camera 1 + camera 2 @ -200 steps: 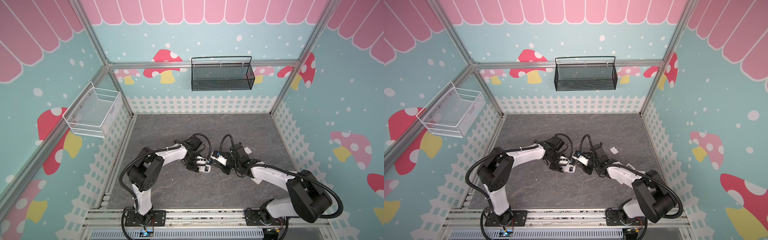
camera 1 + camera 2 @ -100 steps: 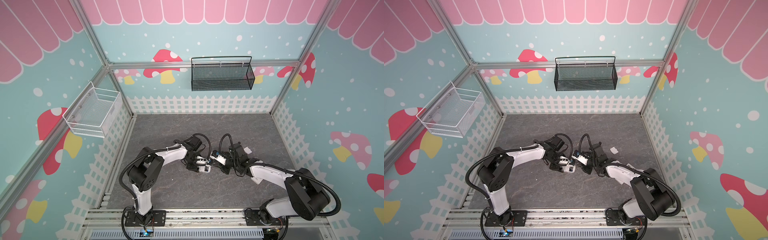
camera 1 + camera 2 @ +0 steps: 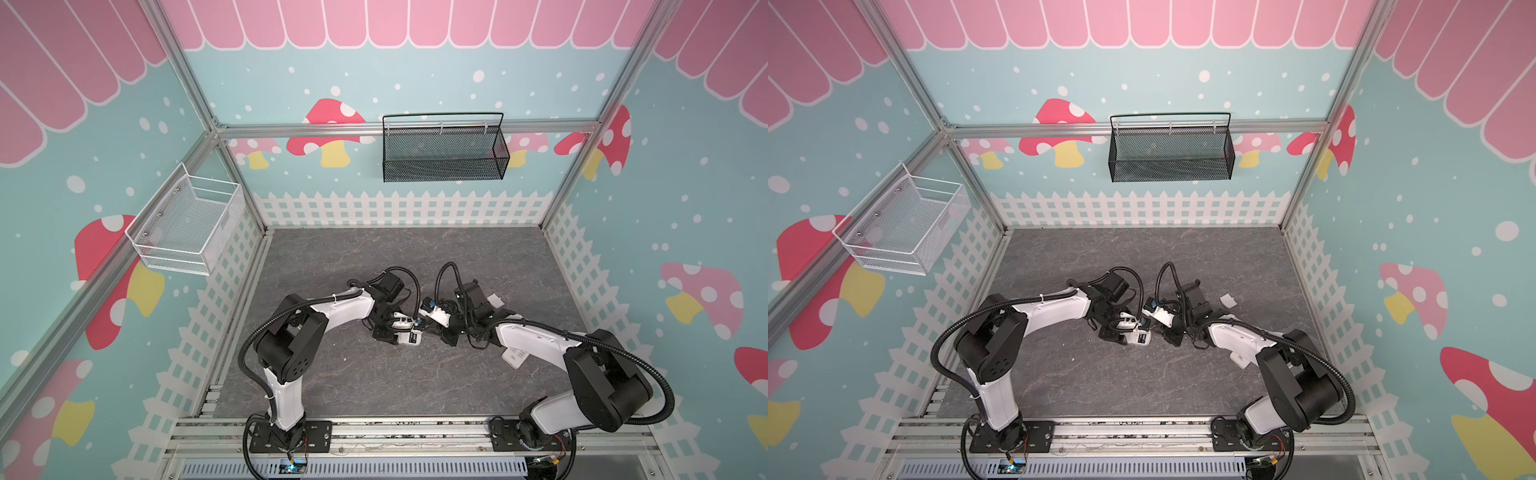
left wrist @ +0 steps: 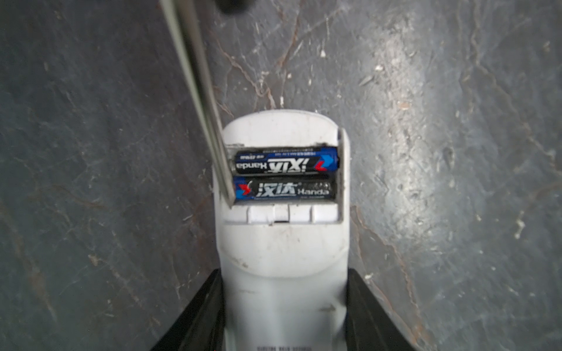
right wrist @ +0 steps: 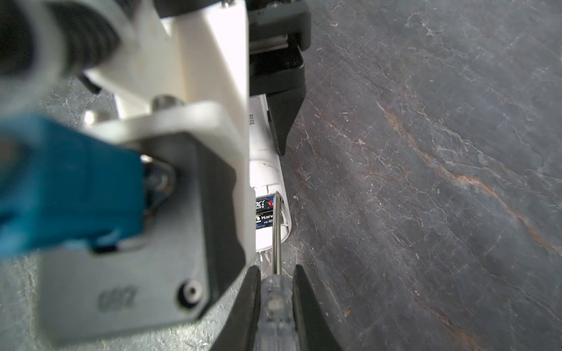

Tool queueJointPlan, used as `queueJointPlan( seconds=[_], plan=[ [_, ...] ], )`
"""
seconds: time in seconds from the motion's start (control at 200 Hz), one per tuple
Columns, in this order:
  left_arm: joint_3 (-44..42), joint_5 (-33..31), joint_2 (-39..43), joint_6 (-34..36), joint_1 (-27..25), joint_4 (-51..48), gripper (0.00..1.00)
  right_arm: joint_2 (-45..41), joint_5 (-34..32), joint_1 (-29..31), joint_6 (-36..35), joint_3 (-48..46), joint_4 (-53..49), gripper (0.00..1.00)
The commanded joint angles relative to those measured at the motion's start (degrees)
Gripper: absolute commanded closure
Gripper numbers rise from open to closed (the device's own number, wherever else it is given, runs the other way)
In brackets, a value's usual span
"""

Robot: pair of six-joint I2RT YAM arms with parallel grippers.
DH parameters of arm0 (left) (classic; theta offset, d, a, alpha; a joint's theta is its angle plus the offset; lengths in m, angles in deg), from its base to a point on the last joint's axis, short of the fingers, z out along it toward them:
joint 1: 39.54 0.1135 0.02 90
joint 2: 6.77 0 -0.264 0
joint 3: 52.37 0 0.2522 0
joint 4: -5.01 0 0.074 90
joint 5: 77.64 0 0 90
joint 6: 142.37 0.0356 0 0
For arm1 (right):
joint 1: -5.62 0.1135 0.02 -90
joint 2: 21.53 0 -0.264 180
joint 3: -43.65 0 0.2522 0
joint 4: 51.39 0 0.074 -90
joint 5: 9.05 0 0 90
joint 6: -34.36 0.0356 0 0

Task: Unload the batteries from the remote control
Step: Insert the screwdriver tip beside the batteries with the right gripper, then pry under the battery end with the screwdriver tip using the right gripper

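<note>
In the left wrist view my left gripper (image 4: pixel 283 273) is shut on a white remote control (image 4: pixel 282 252), one black finger on each side of its body. Its back compartment is uncovered, and two dark blue-black batteries (image 4: pixel 286 160) (image 4: pixel 286 190) lie side by side in it. My right gripper (image 5: pixel 276 273) is shut on the clear handle of a screwdriver (image 5: pixel 276 304). The thin metal shaft (image 4: pixel 197 88) slants down to the compartment's edge, its tip at the end of one battery (image 5: pixel 264 203). In both top views the two grippers (image 3: pixel 392 337) (image 3: pixel 446 336) meet low over the middle of the floor.
A small white piece (image 3: pixel 494 299) lies on the grey floor behind the right arm. Another white object (image 3: pixel 515 356) shows partly under that arm. A black mesh basket (image 3: pixel 444 149) hangs on the back wall and a white wire basket (image 3: pixel 187 224) on the left wall.
</note>
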Motion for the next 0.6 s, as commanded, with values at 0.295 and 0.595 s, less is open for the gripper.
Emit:
queueJointPlan(
  seconds=[0.295,0.595],
  plan=[
    [-1.43,-1.78,0.78,1.98,-0.47,-2.25,0.58,-2.38,5.55,-1.95,-0.82,1.71,-5.88,1.0],
    [-1.43,-1.86,0.61,2.09,-0.47,-2.14,0.58,-6.47,7.02,-1.95,-1.91,0.3,-8.76,1.0]
  ],
)
